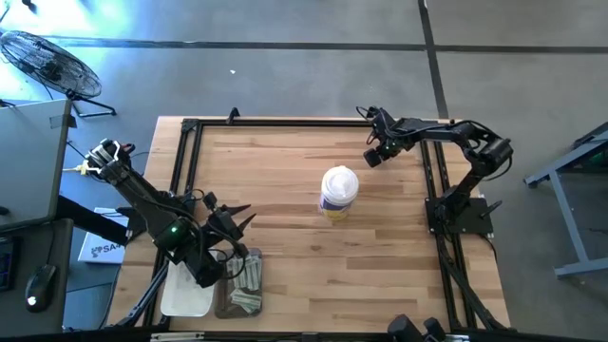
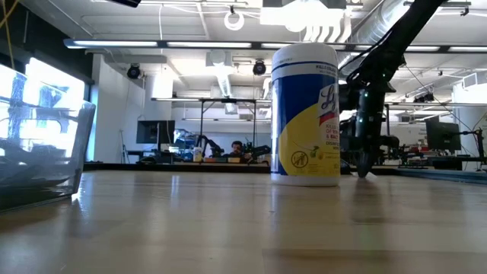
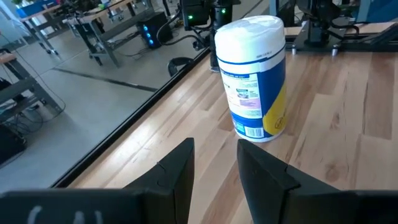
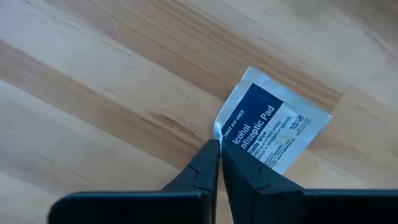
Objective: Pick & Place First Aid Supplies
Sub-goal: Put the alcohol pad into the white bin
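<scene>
A square white packet with a blue label (image 4: 273,130) lies flat on the wooden table near the far right. My right gripper (image 4: 217,149) stands over it with its fingers shut at the packet's corner; it also shows in the high view (image 1: 373,158) and the low view (image 2: 364,172). My left gripper (image 1: 236,217) is open and empty above the near left of the table, beside a clear bin (image 1: 249,271) that holds several pale green-white strip packets (image 1: 247,296). In the left wrist view my left gripper (image 3: 214,171) faces the canister. My right gripper pinches the packet's corner (image 4: 221,129) between its two fingertips, coming from above and pointing down at the table. That corner curls up a little at the fingertips. The rest of the packet lies flat on the table.
A white-lidded blue and yellow canister (image 1: 339,190) stands upright mid-table between the two arms. A white tray (image 1: 185,293) lies left of the clear bin. A black frame (image 1: 185,152) runs along the table's edges. Bare wood lies between the canister and the bin.
</scene>
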{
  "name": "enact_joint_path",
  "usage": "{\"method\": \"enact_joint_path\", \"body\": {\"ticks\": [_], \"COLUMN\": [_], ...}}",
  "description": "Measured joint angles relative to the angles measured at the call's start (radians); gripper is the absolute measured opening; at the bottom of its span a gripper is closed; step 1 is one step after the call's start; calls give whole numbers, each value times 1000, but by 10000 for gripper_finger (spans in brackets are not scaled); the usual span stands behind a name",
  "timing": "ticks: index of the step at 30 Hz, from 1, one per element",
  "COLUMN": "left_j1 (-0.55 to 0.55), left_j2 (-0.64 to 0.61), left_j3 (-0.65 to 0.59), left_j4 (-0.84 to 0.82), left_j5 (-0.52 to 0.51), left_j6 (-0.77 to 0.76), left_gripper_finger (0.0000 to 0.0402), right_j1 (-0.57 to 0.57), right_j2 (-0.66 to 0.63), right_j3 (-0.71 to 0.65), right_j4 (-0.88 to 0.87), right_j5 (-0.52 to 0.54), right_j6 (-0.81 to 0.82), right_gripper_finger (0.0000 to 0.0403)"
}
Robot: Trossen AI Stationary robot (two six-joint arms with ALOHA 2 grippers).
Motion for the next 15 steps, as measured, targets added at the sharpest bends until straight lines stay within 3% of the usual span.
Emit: {"method": "enact_joint_path", "body": {"ticks": [7, 11, 15], "left_j1": [0, 0, 0], "left_j2": [0, 0, 0], "left_j3": [0, 0, 0], "left_j4": [3, 4, 4], "left_j5": [-16, -21, -20], "left_j6": [25, 43, 53], "left_gripper_finger": [119, 119, 119], "right_j1": [4, 26, 82], "right_j2": [-43, -145, -266], "right_j3": [-6, -4, -5], "right_j4": [-9, -49, -89], "right_j5": [55, 104, 87], "right_j6": [-37, -68, -71], "right_gripper_finger": [2, 1, 1]}}
